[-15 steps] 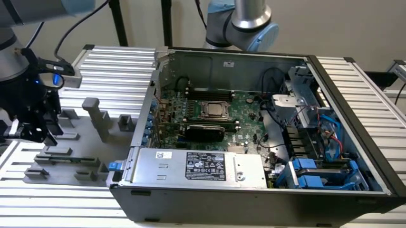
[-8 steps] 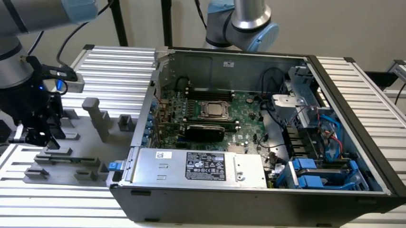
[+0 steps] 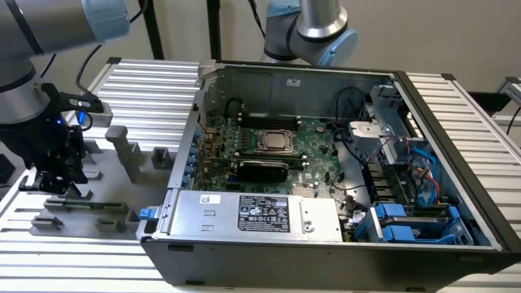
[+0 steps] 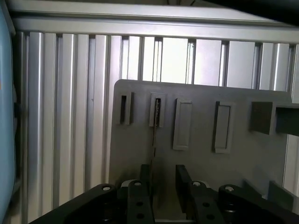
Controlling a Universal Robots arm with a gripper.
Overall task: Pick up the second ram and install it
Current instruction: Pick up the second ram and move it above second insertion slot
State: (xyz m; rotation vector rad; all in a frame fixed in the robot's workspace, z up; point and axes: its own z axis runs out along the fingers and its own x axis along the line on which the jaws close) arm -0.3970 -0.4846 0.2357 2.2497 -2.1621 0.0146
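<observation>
Hovering over the grey fixture plate (image 3: 122, 174), the gripper (image 3: 55, 180) has its jaws partly open and holds nothing. The second ram (image 3: 89, 206) rests on edge in a slotted holder on that plate, just below the gripper and not clamped. Seen from the wrist, the stick (image 4: 154, 130) appears edge-on as a thin line running toward the gap between the fingers (image 4: 145, 184), nearer one of them. The open computer case (image 3: 326, 247) stands at the exterior view's right.

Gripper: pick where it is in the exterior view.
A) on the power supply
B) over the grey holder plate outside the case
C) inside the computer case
B: the gripper hangs over the grey holder plate, to the exterior view's left of the computer case.
</observation>
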